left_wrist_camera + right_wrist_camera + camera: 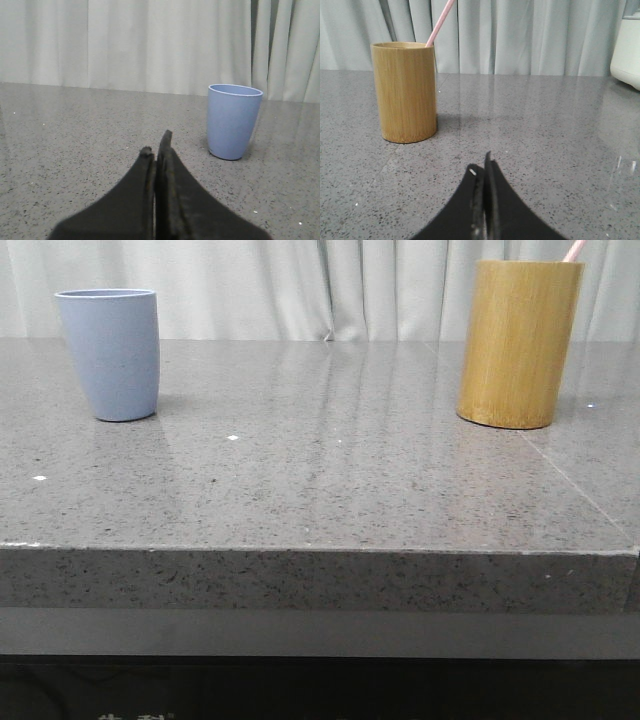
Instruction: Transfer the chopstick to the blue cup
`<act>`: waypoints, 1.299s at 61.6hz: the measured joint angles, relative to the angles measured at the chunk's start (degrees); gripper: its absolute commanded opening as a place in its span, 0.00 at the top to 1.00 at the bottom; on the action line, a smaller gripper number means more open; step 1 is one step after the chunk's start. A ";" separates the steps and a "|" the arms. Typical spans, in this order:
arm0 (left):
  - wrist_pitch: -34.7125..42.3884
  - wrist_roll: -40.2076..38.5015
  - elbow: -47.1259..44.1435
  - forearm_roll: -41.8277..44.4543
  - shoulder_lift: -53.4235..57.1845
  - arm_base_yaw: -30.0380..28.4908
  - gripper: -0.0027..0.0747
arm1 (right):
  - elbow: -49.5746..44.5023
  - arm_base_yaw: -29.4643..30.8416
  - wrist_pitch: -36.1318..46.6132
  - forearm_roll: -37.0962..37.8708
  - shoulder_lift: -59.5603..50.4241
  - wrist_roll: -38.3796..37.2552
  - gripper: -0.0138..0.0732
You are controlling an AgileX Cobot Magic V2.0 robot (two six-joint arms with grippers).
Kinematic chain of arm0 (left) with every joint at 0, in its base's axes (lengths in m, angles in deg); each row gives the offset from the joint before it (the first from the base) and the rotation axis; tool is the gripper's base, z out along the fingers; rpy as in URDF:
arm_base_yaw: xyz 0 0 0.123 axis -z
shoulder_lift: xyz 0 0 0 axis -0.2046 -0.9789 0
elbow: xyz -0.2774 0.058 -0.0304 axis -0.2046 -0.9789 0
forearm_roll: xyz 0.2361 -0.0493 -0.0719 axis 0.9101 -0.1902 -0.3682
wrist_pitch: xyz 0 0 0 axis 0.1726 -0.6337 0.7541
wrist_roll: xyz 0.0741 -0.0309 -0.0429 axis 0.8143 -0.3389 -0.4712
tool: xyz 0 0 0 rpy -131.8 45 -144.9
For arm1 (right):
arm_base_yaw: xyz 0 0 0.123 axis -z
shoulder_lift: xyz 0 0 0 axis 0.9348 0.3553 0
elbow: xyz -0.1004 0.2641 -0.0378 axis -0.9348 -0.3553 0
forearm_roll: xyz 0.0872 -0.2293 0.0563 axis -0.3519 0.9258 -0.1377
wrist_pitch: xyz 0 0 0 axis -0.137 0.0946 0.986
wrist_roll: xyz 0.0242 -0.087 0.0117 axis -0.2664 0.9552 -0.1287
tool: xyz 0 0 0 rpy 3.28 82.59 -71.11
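Both claws, left [156, 145] and right [481, 164], closed, empty.

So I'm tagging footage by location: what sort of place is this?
Probably a staged tabletop test setup rather than a real kitchen: a speckled grey stone-look countertop, pale curtains closing off the back, and just a blue cup, a bamboo holder holding a pink chopstick and a white rounded object.
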 measured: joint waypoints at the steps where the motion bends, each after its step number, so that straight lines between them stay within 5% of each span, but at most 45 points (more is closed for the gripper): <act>1: 0.00 0.00 0.00 0.00 0.00 0.00 0.99 | 0.00 0.00 0.00 0.00 0.00 0.00 0.98; 42: 3.90 -0.04 1.25 -0.45 0.00 0.00 0.99 | 0.98 0.00 0.72 0.00 0.00 0.00 0.98; 62: -9.17 -0.04 22.72 -0.45 -2.54 0.00 0.99 | 20.97 0.00 -9.68 0.00 1.23 0.00 0.98; 80: -29.43 -0.04 45.15 -0.45 -15.34 0.00 0.99 | 38.32 0.00 -24.02 0.00 13.78 0.00 0.98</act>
